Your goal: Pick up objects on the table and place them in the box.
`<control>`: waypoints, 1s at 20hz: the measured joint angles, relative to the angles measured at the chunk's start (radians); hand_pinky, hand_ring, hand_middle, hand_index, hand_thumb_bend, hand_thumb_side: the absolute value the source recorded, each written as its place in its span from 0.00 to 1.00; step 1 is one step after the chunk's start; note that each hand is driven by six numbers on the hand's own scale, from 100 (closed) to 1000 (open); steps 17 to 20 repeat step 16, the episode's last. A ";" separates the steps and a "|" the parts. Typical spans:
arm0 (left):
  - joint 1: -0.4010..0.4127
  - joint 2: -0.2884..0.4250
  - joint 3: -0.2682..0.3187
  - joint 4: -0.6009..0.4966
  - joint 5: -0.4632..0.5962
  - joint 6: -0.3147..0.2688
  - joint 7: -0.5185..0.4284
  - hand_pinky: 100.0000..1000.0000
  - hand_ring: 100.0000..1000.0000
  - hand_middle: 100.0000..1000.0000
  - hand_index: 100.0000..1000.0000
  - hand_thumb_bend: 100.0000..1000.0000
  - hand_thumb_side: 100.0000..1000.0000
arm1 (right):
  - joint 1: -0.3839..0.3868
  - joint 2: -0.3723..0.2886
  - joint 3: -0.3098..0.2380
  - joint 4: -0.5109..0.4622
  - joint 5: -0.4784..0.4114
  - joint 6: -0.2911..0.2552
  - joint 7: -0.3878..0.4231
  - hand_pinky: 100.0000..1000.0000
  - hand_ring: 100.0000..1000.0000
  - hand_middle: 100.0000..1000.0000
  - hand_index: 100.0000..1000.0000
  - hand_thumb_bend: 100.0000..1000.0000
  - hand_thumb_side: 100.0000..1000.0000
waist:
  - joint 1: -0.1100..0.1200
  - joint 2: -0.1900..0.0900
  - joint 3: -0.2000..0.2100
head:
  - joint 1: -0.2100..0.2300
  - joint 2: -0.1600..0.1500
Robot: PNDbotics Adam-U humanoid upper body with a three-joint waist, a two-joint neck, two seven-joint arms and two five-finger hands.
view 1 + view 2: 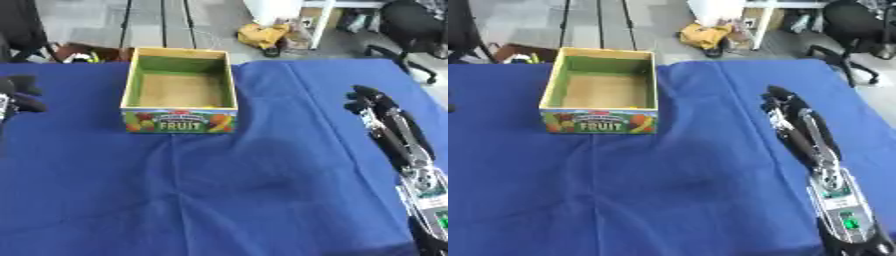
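A wooden box (179,109) with green inner walls and a "FRUIT" label on its front stands on the blue cloth, left of centre and toward the far edge. A bit of something yellow shows inside, at the front wall. My right hand (785,110) is raised above the right side of the table, fingers straight and pointing away from me, holding nothing. My left hand (17,95) shows only at the left edge, level with the box; its fingers are open, with nothing in them that I can see. No loose objects show on the cloth.
The blue cloth (227,185) covers the whole table and is creased in front of the box. Beyond the far edge are a floor, a yellow bundle (262,34), white furniture legs and a black office chair (852,25).
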 measured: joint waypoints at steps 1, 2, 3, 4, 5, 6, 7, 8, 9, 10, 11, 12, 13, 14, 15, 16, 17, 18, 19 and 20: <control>0.002 -0.003 0.000 0.003 0.001 0.000 0.000 0.60 0.49 0.54 0.74 0.44 0.95 | 0.001 0.000 0.000 0.000 0.000 0.000 0.000 0.83 0.74 0.75 0.88 0.00 0.72 | 0.000 0.000 0.000 | 0.002 -0.001; 0.002 -0.008 0.000 0.005 0.002 0.000 0.000 0.60 0.49 0.54 0.73 0.44 0.95 | 0.002 0.000 -0.001 0.000 0.000 -0.001 -0.001 0.83 0.74 0.75 0.88 0.00 0.72 | -0.001 -0.001 0.000 | 0.004 -0.001; 0.003 -0.012 0.000 0.008 0.002 0.000 0.000 0.60 0.49 0.54 0.73 0.44 0.95 | 0.004 0.000 -0.002 0.000 0.000 -0.001 -0.001 0.83 0.74 0.75 0.88 0.00 0.72 | -0.002 -0.003 0.000 | 0.006 -0.001; 0.004 -0.017 0.000 0.011 0.003 0.000 0.000 0.60 0.49 0.54 0.73 0.44 0.96 | 0.006 0.000 -0.003 0.000 0.000 -0.001 -0.001 0.83 0.74 0.75 0.88 0.00 0.72 | -0.002 -0.005 0.000 | 0.008 -0.001; 0.005 -0.019 0.000 0.011 0.003 0.000 0.000 0.60 0.49 0.54 0.73 0.43 0.96 | 0.006 0.000 -0.004 0.000 0.000 -0.001 -0.001 0.83 0.74 0.75 0.88 0.00 0.72 | -0.003 -0.006 0.000 | 0.010 -0.003; 0.007 -0.022 0.000 0.013 0.003 0.000 0.000 0.60 0.49 0.54 0.73 0.43 0.96 | 0.006 0.000 -0.005 0.000 0.000 -0.002 -0.002 0.83 0.74 0.75 0.88 0.00 0.72 | -0.003 -0.006 0.000 | 0.011 -0.004; 0.008 -0.024 0.000 0.015 0.003 0.000 0.000 0.60 0.49 0.54 0.73 0.43 0.96 | 0.007 0.000 -0.006 0.000 0.000 -0.002 -0.002 0.83 0.74 0.75 0.88 0.00 0.72 | -0.003 -0.006 0.000 | 0.012 -0.004; 0.008 -0.027 0.000 0.017 0.003 0.000 0.000 0.60 0.49 0.54 0.73 0.43 0.96 | 0.007 0.000 -0.006 0.000 0.000 -0.002 -0.003 0.83 0.74 0.75 0.88 0.00 0.72 | -0.003 -0.006 0.000 | 0.012 -0.005; 0.008 -0.027 0.000 0.017 0.003 0.000 0.000 0.60 0.49 0.54 0.73 0.43 0.96 | 0.007 0.000 -0.006 0.000 0.000 -0.002 -0.003 0.83 0.74 0.75 0.88 0.00 0.72 | -0.004 -0.006 0.001 | 0.012 -0.007; 0.008 -0.027 0.000 0.017 0.003 0.000 0.000 0.60 0.49 0.54 0.73 0.43 0.96 | 0.007 0.000 -0.006 0.000 0.000 -0.002 -0.003 0.83 0.74 0.75 0.88 0.00 0.72 | -0.004 -0.006 0.002 | 0.012 -0.009; 0.008 -0.027 0.000 0.017 0.003 0.000 0.000 0.60 0.49 0.54 0.73 0.43 0.96 | 0.007 0.000 -0.006 0.000 0.000 -0.002 -0.003 0.83 0.74 0.75 0.88 0.00 0.72 | -0.004 -0.006 0.002 | 0.012 -0.009; 0.008 -0.027 0.000 0.017 0.003 0.001 -0.001 0.60 0.49 0.54 0.73 0.43 0.96 | 0.007 0.000 -0.006 0.000 0.000 -0.002 -0.003 0.83 0.74 0.75 0.88 0.00 0.72 | -0.004 -0.006 0.002 | 0.012 -0.009; 0.008 -0.027 0.000 0.017 0.003 0.001 -0.001 0.60 0.49 0.54 0.73 0.43 0.96 | 0.008 0.000 -0.006 0.000 0.000 -0.002 -0.003 0.83 0.74 0.75 0.88 0.00 0.72 | -0.005 -0.006 0.002 | 0.012 -0.009; 0.008 -0.027 0.000 0.017 0.003 0.001 -0.001 0.60 0.49 0.54 0.73 0.43 0.96 | 0.009 0.000 -0.006 0.000 0.000 -0.002 -0.003 0.83 0.74 0.75 0.88 0.00 0.72 | -0.005 -0.006 0.002 | 0.012 -0.009; 0.009 -0.027 0.000 0.017 0.003 0.001 -0.001 0.60 0.49 0.54 0.73 0.43 0.96 | 0.010 0.000 -0.006 0.000 0.000 -0.002 -0.003 0.83 0.74 0.75 0.88 0.00 0.72 | -0.005 -0.006 0.002 | 0.012 -0.009; 0.009 -0.027 0.000 0.017 0.003 0.001 -0.001 0.60 0.49 0.54 0.73 0.43 0.96 | 0.010 0.000 -0.006 0.000 0.000 -0.002 -0.003 0.83 0.74 0.75 0.88 0.00 0.72 | -0.005 -0.006 0.002 | 0.012 -0.009; 0.009 -0.027 0.000 0.017 0.003 0.001 -0.001 0.60 0.49 0.54 0.73 0.43 0.96 | 0.010 0.000 -0.006 0.000 0.000 -0.002 -0.003 0.83 0.74 0.75 0.88 0.00 0.72 | -0.005 -0.006 0.002 | 0.012 -0.009; 0.009 -0.027 0.000 0.017 0.003 0.001 -0.001 0.60 0.49 0.54 0.73 0.43 0.96 | 0.010 0.000 -0.006 0.000 0.000 -0.002 -0.003 0.83 0.74 0.75 0.88 0.00 0.72 | -0.005 -0.006 0.002 | 0.012 -0.009; 0.009 -0.027 0.000 0.017 0.003 0.001 -0.001 0.60 0.49 0.54 0.73 0.43 0.96 | 0.010 0.000 -0.006 0.000 0.000 -0.002 -0.003 0.83 0.74 0.75 0.88 0.00 0.72 | -0.005 -0.006 0.002 | 0.012 -0.009; 0.009 -0.027 0.000 0.017 0.003 0.001 -0.001 0.60 0.49 0.54 0.73 0.43 0.96 | 0.010 0.000 -0.006 0.000 0.000 -0.002 -0.003 0.83 0.74 0.75 0.88 0.00 0.72 | -0.005 -0.006 0.002 | 0.012 -0.009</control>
